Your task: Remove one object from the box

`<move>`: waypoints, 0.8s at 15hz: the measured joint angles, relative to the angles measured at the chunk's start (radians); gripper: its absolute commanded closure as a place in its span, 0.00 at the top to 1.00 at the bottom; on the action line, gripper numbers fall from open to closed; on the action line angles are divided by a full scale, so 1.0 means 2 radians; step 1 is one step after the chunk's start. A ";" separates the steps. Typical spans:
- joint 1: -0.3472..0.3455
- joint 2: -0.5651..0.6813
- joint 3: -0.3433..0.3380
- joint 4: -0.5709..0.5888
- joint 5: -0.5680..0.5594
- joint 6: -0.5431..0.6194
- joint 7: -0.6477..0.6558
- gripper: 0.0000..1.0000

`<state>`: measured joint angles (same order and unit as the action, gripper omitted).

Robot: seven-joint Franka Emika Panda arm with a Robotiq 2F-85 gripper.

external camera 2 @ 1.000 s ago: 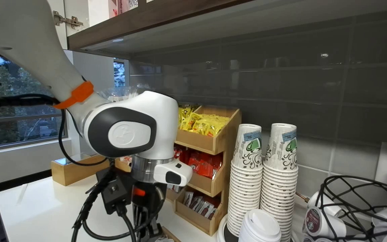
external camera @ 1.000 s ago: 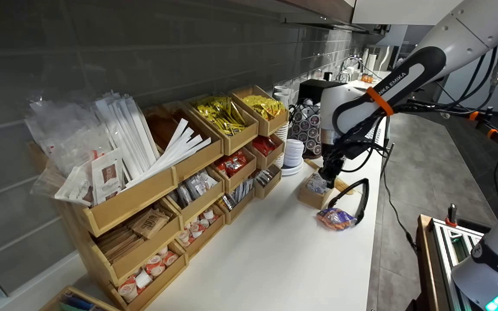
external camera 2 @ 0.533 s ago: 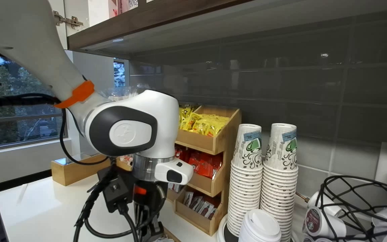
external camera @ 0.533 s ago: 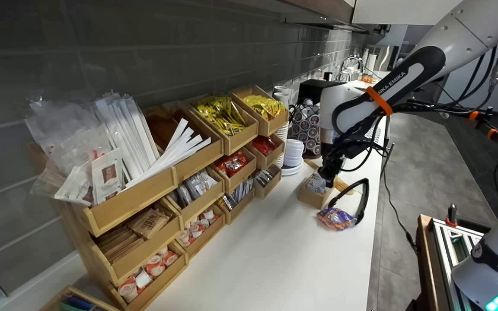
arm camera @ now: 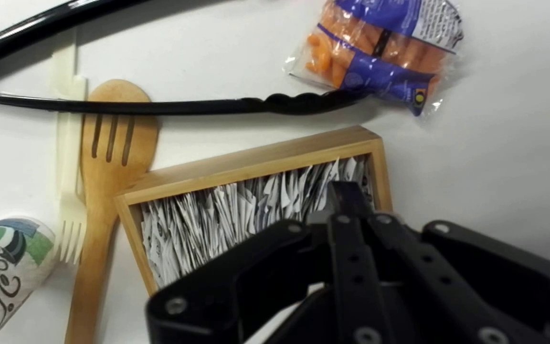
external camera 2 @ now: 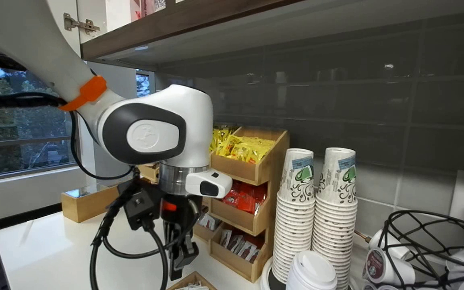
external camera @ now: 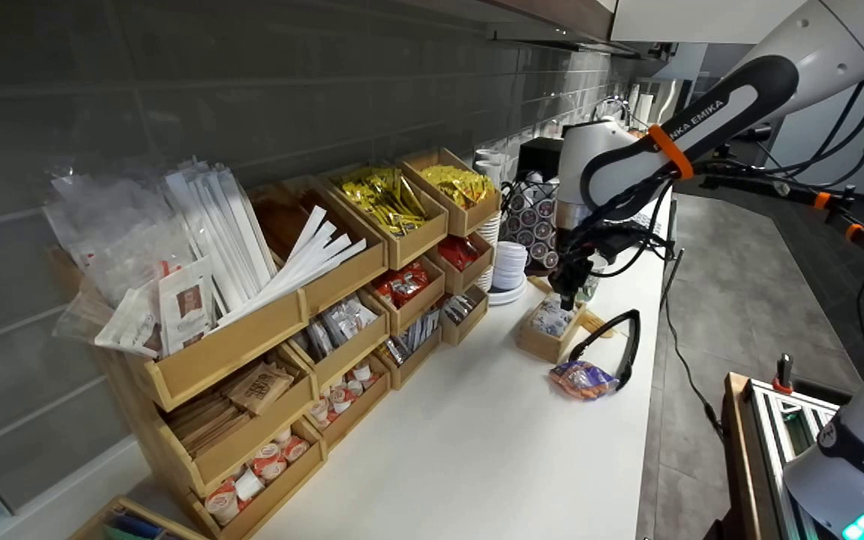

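Box [arm camera: 251, 167]: sitting on the table [arm camera: 470, 191], crammed full
Pincer [arm camera: 350, 197]: closed up, hanging over one end of the box; honestly can't tell about a catch
Packets [arm camera: 237, 210]: at the pull-out step, at a guess
Table: next stop if holding one, so swing clear and set down; otherwise spread, dip in, pinch one

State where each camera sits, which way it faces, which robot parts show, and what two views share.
Wrist view: behind the gripper, which shows, facing down at the box and carrots.
An exterior view: near the rack, facing along the counter; arm, gripper and base show.
An exterior view: by the cups, facing roughly the opposite way, window beyond; arm and gripper show.
Both exterior views share rack, cups, arm and gripper.
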<state>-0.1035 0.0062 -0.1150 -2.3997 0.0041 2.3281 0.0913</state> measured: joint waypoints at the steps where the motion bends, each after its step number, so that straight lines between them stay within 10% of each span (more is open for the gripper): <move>1: 0.000 -0.004 0.001 0.000 0.001 -0.001 0.000 0.27; 9: 0.002 0.003 0.004 -0.001 0.001 0.002 -0.017 0.85; 12: 0.002 0.017 0.004 -0.001 0.001 0.006 -0.019 0.90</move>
<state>-0.0998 0.0403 -0.1066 -2.4024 0.0058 2.3406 0.0531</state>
